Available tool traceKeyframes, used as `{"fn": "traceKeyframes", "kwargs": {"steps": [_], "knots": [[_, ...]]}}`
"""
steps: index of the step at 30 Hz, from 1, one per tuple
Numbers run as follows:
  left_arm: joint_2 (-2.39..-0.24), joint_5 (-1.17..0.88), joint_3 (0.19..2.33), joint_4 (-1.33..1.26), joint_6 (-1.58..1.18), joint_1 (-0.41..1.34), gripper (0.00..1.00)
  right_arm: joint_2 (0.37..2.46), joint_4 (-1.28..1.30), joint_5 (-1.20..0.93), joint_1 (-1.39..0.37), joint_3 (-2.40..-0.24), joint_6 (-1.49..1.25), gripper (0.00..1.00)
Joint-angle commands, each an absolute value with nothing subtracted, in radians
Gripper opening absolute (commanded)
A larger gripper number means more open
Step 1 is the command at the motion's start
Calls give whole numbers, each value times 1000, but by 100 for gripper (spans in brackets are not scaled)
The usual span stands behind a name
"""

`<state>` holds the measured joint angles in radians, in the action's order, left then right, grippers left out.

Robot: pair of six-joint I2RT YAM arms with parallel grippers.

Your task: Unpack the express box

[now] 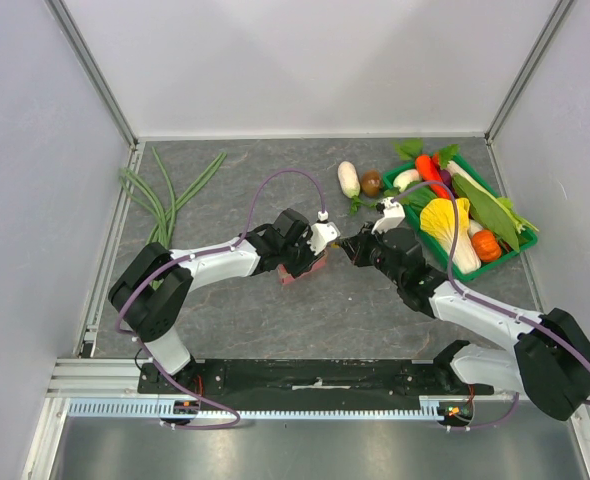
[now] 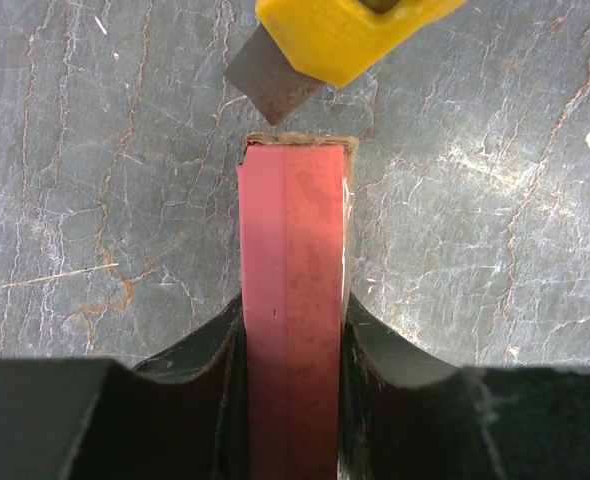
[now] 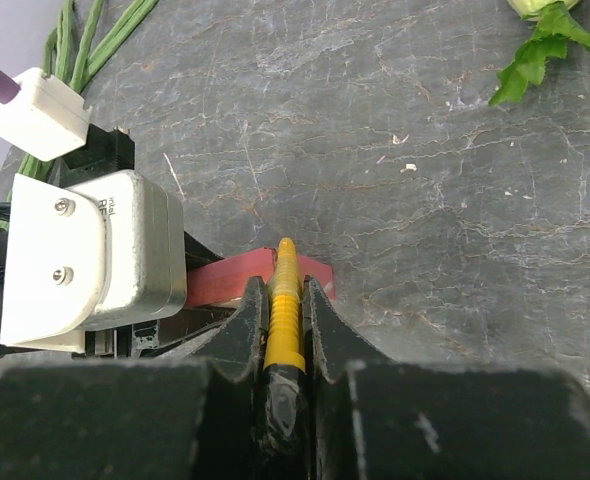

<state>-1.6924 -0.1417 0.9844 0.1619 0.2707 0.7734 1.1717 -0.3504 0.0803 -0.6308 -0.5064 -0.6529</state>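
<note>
Your left gripper (image 2: 295, 330) pinches the express box (image 2: 293, 230) between its black fingers. You see a narrow pink-red face with a frayed brown far end (bare cardboard). It sits mid-table. Beside it, the right gripper (image 3: 285, 300) clamps the yellow utility knife (image 2: 345, 35), whose grey blade (image 2: 270, 85) is just beyond the box's end. To the right lies a green tray (image 1: 505, 255) of vegetables, with long beans (image 1: 168, 205) far left.

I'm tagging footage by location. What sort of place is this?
Probably a robot lab test cell: plain grey walls on aluminium framing enclose a stone-patterned table, with the left arm and right arm bolted at its edge.
</note>
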Motion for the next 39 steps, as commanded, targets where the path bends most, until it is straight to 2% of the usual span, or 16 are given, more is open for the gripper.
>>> {"fn": "traceKeyframes", "kwargs": {"steps": [1, 16, 39], "knots": [[-1690, -164, 963, 199, 281, 770, 27, 1169, -400, 81, -627, -506, -617, 0], [-1690, -164, 965, 202, 279, 770, 27, 1086, -413, 92, -626, -491, -649, 0], [-1693, -170, 966, 204, 281, 772, 27, 1158, -426, 66, -627, -500, -658, 0]]}}
